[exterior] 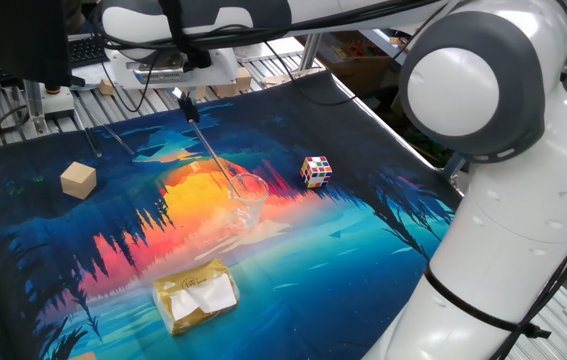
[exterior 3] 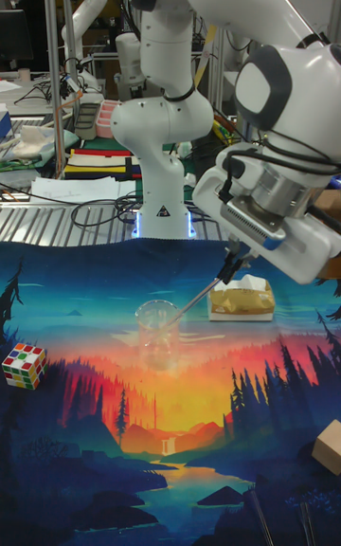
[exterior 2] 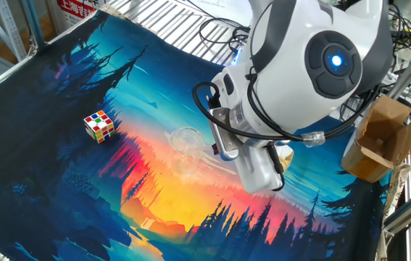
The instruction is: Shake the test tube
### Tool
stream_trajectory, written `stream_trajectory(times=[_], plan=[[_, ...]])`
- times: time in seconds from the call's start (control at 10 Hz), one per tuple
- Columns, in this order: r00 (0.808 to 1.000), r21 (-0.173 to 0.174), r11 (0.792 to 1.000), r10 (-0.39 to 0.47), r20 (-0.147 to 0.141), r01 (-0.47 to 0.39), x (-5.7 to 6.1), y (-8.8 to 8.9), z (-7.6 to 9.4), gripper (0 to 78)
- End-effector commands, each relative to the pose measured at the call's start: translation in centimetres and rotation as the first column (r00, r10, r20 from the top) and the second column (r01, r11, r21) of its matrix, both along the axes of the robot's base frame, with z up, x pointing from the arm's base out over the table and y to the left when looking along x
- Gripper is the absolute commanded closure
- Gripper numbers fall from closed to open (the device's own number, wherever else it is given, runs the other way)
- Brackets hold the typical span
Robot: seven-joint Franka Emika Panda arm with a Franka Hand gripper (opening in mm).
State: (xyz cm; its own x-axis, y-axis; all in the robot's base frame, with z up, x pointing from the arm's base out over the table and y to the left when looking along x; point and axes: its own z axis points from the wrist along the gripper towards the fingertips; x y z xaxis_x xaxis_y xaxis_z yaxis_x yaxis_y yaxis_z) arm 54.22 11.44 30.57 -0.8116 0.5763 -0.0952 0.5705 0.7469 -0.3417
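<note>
Near the centre of the tall fixed view, the gripper (exterior 3: 230, 270) has its fingers clenched on the upper end of the test tube (exterior 3: 201, 298), which slants down to the left with its lower end inside the clear cup (exterior 3: 157, 331). The cup stands on the sunset-printed cloth (exterior 3: 85, 281). A colour cube (exterior 3: 23, 364) lies at left, a yellow tissue pack (exterior 3: 242, 300) at right.
</note>
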Motion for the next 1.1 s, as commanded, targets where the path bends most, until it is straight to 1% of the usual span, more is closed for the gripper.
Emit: stream_trajectory(times=[0.1,0.4,0.7,1.1], plan=[[0.996,-0.15,0.985,-0.074,0.055,0.082,-0.11,-0.03,0.06,76.4],[0.996,-0.147,0.986,-0.076,0.056,0.084,-0.11,-0.02,0.07,76.4],[0.996,-0.136,0.987,-0.076,0.055,0.083,-0.11,-0.02,0.07,76.4],[0.995,-0.136,0.987,-0.078,0.056,0.085,-0.1,-0.02,0.07,76.4]])
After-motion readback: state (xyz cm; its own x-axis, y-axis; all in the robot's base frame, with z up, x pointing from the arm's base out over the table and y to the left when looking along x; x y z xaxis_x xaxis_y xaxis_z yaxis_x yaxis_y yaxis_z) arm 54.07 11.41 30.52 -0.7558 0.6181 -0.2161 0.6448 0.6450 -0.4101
